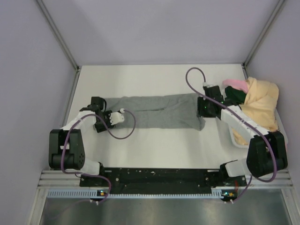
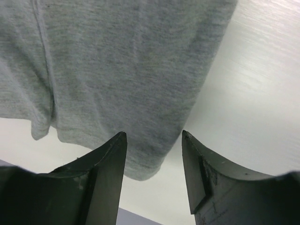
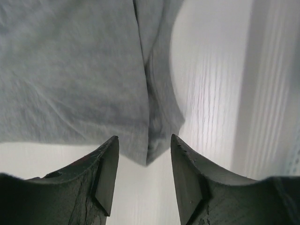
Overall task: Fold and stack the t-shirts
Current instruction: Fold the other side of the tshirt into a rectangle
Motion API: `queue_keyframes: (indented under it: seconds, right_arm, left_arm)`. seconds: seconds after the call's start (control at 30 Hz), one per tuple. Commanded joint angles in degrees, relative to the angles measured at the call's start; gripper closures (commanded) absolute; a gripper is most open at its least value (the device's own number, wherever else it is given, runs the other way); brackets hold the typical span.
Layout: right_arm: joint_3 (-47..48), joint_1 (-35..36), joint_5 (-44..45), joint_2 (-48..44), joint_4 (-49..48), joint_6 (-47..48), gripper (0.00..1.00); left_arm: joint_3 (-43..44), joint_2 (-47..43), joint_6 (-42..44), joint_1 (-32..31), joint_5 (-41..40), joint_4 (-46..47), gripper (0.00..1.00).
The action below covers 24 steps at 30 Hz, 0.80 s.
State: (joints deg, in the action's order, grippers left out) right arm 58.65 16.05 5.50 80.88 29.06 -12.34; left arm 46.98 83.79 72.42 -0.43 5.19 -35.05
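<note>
A heather grey t-shirt (image 1: 159, 111) lies folded into a long band across the middle of the white table. My left gripper (image 1: 99, 114) hovers open at its left end. In the left wrist view the gripper (image 2: 153, 136) is open over a rounded corner of the grey t-shirt (image 2: 122, 70), with nothing held. My right gripper (image 1: 201, 109) is at the shirt's right end. In the right wrist view it (image 3: 144, 138) is open around a pointed corner of the grey t-shirt (image 3: 70, 70). A pale yellow t-shirt (image 1: 262, 105), a pink one (image 1: 236, 84) and a dark green one (image 1: 236, 96) lie heaped at the right.
The table (image 1: 154, 150) is walled by lilac panels at the back and both sides. The heap of shirts fills the right edge beside my right arm. Purple cables loop from both wrists over the table.
</note>
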Motion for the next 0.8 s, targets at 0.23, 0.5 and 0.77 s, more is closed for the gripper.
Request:
queue_keyframes:
  seconds: [0.23, 0.5, 0.77]
  right_arm:
    - [-17.9, -0.1, -11.1, -4.4, -11.3, -17.6, 0.55]
    - [-19.8, -4.7, -6.3, -2.7, -11.2, -19.1, 1.00]
    - [-22.0, -9.5, -7.7, -7.3, -8.2, -19.3, 1.00]
  left_arm:
    - [-2.9, 2.4, 0.4, 0.1, 2.1, 9.6, 0.69]
    - [-3.7, 2.7, -1.9, 1.6, -4.3, 12.3, 1.00]
    - [-3.5, -0.8, -1.5, 2.6, -3.2, 3.3, 1.00]
